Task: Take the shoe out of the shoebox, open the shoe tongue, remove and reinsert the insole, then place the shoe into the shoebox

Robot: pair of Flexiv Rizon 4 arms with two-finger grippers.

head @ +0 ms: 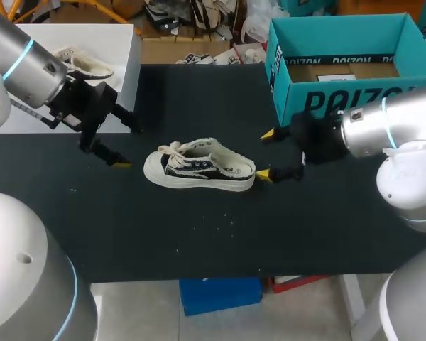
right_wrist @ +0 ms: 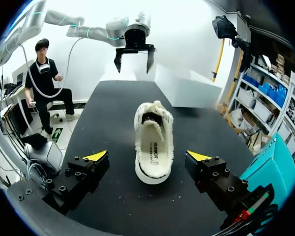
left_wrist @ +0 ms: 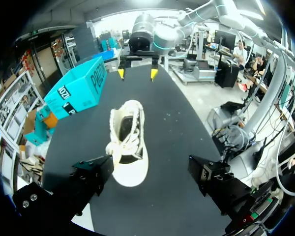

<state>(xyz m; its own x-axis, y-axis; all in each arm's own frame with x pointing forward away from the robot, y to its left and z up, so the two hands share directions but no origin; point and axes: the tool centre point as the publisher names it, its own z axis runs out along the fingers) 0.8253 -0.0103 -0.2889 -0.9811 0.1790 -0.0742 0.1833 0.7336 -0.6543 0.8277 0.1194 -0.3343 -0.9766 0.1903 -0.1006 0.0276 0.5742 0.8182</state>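
**Right pincer (head: pixel 265 153), left pincer (head: pixel 129 146): both released, empty**

Cream-and-navy canvas low-top shoe (head: pixel 199 169) w/ white rubber sole stands on its sole near the middle of the black table (head: pixel 199 241), out of the box. Toe points toward my left pincer, heel toward my right. Open teal cardboard shoebox (head: pixel 319 99) sits at the table's far right corner, behind my right arm and well apart from the shoe.

Room: bare table all round the shoe, widest toward the near edge. Both arms come in from the sides well above the table, and the shoe fills most of the strip btwn them.

Head view: a strip of table lies btwn my left fingertips and the toe. One right fingertip looks just beside the heel but is above it, not touching.

Right wrist view only: the heel (right_wrist: pixel 153 179) sits in the gap btwn my spread fingers w/ space on each side, and the pale insole (right_wrist: pixel 152 147) lies flat inside.

Left wrist view only: laces bunched over the tongue, and the shoebox's side wall (left_wrist: pixel 76 91) is beside the right pincer (left_wrist: pixel 137 73). Its open top shows in the head view too.
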